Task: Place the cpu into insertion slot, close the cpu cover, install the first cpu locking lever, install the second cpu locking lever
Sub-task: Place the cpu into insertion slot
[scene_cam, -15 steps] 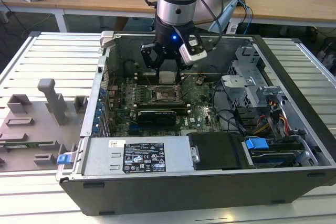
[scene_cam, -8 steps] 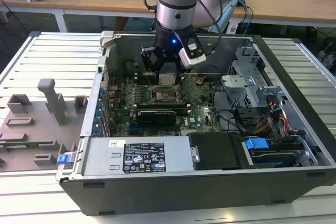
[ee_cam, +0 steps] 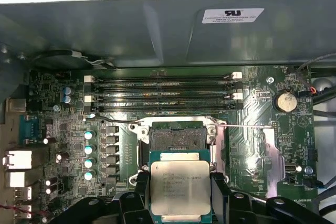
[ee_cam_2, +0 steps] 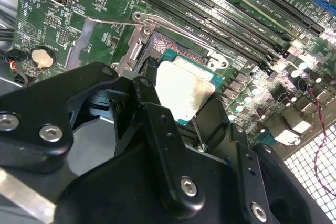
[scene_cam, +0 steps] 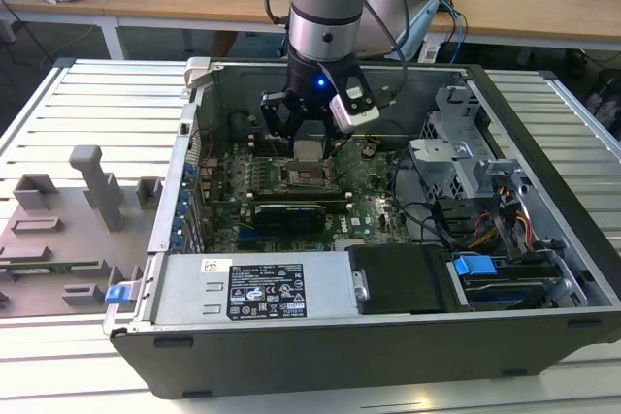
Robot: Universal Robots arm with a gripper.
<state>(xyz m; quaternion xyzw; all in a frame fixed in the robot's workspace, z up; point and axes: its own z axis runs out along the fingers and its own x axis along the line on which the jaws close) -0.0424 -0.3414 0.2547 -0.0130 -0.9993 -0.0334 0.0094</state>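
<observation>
My gripper (scene_cam: 308,147) is shut on the cpu (ee_cam: 180,187), a flat square chip with a silver-grey face on a green edge. One black finger (ee_cam: 140,195) presses on each side of it. The chip hangs slightly tilted (ee_cam_2: 184,93), just above the insertion slot and partly over its edge. The insertion slot (ee_cam: 176,138) lies open, a dark square inside a metal rim on the green board (scene_cam: 309,177). Two thin wire locking levers (ee_cam: 113,120) (ee_cam: 247,126) stand out to either side of the slot. I cannot tell the cpu cover apart from that metal rim.
Long black memory slots (ee_cam: 163,90) run beside the socket, towards the case wall (ee_cam: 157,30). A coin battery (ee_cam: 286,100) and capacitors (ee_cam: 90,148) stand nearby. In the exterior view, a power supply (scene_cam: 257,288), a drive cage (scene_cam: 466,157) and cables crowd the case. A grey fixture plate (scene_cam: 68,230) lies outside.
</observation>
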